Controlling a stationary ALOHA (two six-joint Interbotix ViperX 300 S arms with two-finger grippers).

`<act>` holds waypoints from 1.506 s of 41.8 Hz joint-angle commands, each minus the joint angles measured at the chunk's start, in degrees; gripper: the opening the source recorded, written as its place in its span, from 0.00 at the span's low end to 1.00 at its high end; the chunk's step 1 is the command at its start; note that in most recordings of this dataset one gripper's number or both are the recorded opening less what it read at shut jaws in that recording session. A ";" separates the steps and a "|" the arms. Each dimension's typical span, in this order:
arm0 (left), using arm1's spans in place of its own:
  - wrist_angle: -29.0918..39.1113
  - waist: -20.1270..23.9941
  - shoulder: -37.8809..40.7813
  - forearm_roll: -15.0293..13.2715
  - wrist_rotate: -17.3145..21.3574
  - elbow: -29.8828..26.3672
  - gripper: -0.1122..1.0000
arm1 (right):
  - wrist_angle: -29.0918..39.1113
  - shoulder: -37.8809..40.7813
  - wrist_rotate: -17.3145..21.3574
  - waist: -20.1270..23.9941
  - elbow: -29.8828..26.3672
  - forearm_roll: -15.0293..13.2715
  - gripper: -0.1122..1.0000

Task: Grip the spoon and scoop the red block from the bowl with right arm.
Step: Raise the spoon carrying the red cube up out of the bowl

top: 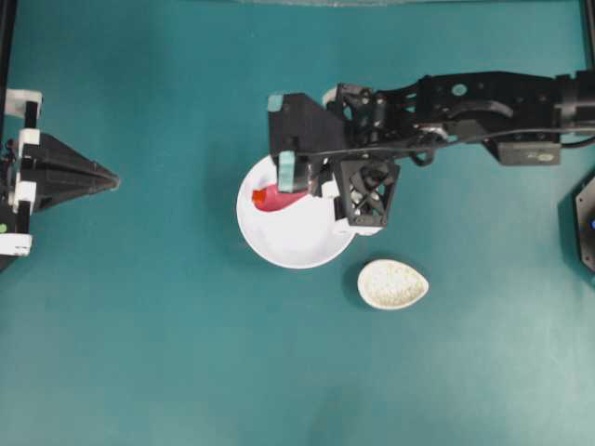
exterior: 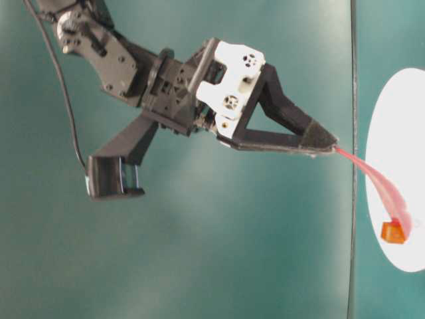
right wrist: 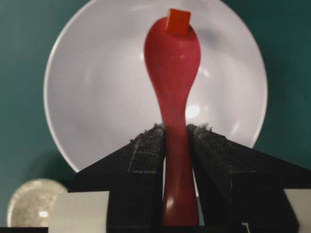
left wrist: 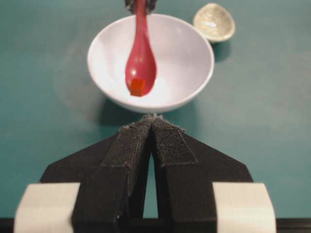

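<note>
The right gripper (right wrist: 176, 132) reaches over a white bowl (right wrist: 87, 97) on a teal worktop (top: 167, 353). Its jaws are partly closed around the handle of a glossy pink-red spoon (right wrist: 172, 63), gripping from both sides so the scoop points away into the bowl. A tiny red-orange block (right wrist: 178, 21) sits at the far tip of the scoop, apparently on the rim rather than deep in the hollow, so it could slip off if the spoon tilts. The block seems already lifted off the bottom of the bowl. A speckled egg-shaped spoon rest (top: 392, 283) lies just beside the bowl, out of the way. The left gripper (left wrist: 152, 121) rests well apart, jaws closed and empty, pointing at the bowl. Nothing blocks a further lift.
</note>
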 commanded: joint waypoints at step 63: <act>-0.18 0.09 -2.20 0.18 0.00 -0.88 0.10 | -39.38 -18.90 -0.97 2.81 30.15 4.66 0.32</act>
